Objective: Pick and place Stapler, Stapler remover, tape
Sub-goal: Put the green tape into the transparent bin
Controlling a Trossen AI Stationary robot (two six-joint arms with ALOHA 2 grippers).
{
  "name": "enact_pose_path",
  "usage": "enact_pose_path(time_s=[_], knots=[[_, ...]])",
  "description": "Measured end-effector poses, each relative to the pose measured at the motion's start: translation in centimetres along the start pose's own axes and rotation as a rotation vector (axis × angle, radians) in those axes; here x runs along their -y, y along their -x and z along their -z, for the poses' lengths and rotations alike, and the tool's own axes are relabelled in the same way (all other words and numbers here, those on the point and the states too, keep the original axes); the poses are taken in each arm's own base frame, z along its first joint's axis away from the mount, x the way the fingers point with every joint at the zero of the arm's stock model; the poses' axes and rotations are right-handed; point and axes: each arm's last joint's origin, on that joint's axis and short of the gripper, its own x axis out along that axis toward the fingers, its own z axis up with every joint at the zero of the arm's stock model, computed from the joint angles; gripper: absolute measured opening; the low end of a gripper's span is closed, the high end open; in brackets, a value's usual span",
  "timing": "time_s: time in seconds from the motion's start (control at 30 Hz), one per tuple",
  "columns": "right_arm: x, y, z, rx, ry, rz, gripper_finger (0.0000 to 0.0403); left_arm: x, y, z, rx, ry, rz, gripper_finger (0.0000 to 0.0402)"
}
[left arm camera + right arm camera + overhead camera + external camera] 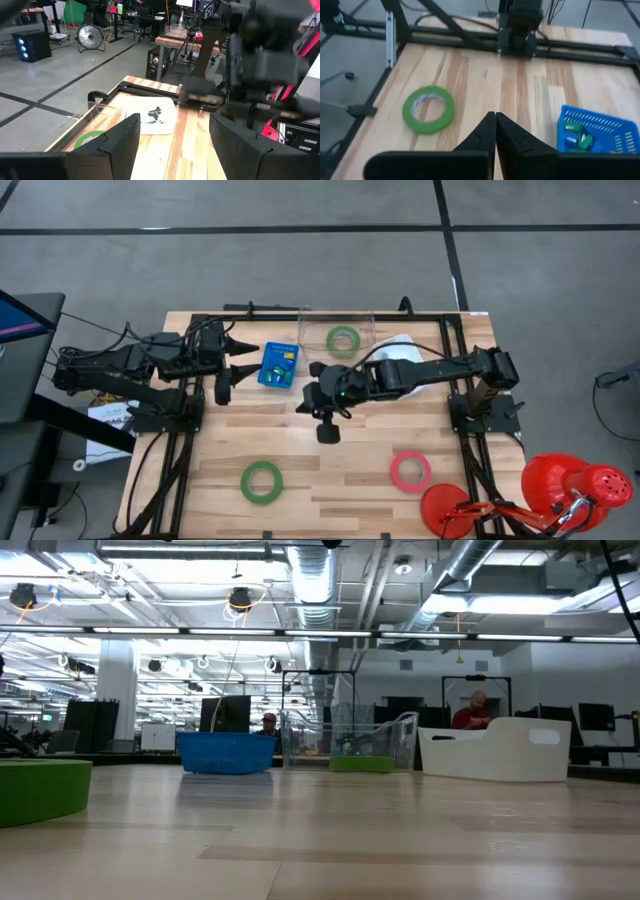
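Note:
One green tape roll (261,481) lies flat on the table near the front left and also shows in the right wrist view (428,109). A pinkish-red roll (410,470) lies flat at the front right. Another green roll (343,339) lies in a clear container (335,315) at the far edge. My right gripper (495,120) is shut and empty above mid-table (306,400), pointing toward the table's left. My left gripper (175,137) is open and empty at the far left (228,365), pointing right. A small dark thing (156,116) lies on a white tray (165,125).
A blue basket (278,365) with small green and blue items stands between the two grippers. The white tray (402,348) lies partly under my right arm. Red round things (560,485) stand at the front right corner. Black frame rails (185,470) run along both table sides.

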Motion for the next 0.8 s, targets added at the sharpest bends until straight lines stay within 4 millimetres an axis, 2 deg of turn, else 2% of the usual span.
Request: enact_pose_path(time_s=[0.17,0.3,0.6,0.8], knots=[[-0.8,-1.7,3.5,-0.028,-0.049,-0.017,0.0001,0.0,0.0,0.0,0.0,0.0,0.0,0.0227],[-1.1,-1.1,5.6,0.023,-0.099,-0.031,0.0,0.0,0.0,0.0,0.001,0.0,0.0,0.0227],[-0.7,3.4,10.8,0.083,-0.189,-0.035,0.0,0.0,0.0,0.0,0.0,0.0,0.0,0.0227],[-0.5,5.8,13.2,0.124,-0.206,-0.037,0.0,0.0,0.0,0.0,0.004,0.001,0.001,0.0227]])
